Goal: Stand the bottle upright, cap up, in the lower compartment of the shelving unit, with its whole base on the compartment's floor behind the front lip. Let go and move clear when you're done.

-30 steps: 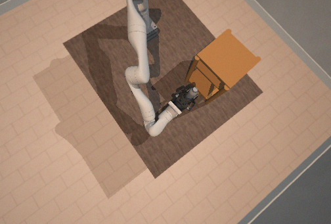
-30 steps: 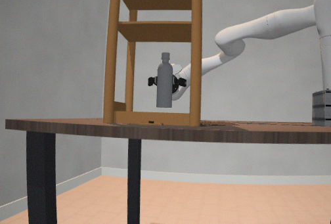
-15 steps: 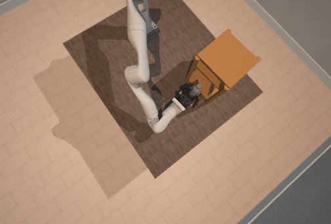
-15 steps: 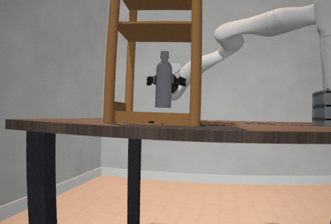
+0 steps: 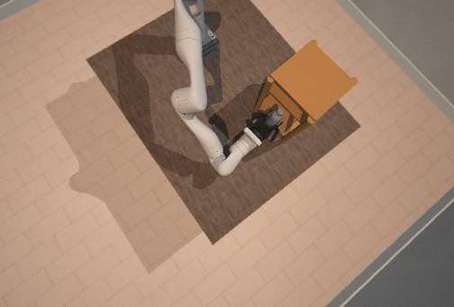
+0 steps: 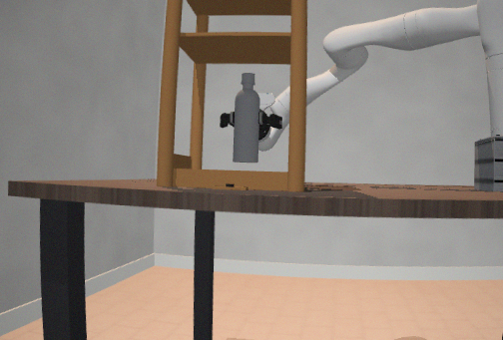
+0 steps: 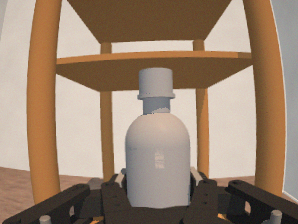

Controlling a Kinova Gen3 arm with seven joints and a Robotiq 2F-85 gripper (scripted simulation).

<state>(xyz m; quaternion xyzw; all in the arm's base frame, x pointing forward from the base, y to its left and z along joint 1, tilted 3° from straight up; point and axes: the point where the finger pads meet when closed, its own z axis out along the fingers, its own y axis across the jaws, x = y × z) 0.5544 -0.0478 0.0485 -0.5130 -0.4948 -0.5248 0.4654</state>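
A grey bottle stands upright, cap up, held in the air by my gripper, which is shut on its body. The bottle hangs at the front opening of the lower compartment of the orange wooden shelving unit. In the side view its base is a little above the compartment's front lip. The wrist view shows the middle shelf just above the cap. I cannot tell how far the bottle is past the front posts.
The shelving unit stands on a dark wooden table near its right edge. The arm's grey base block stands at the far side of the table. The shelf posts flank the gripper closely.
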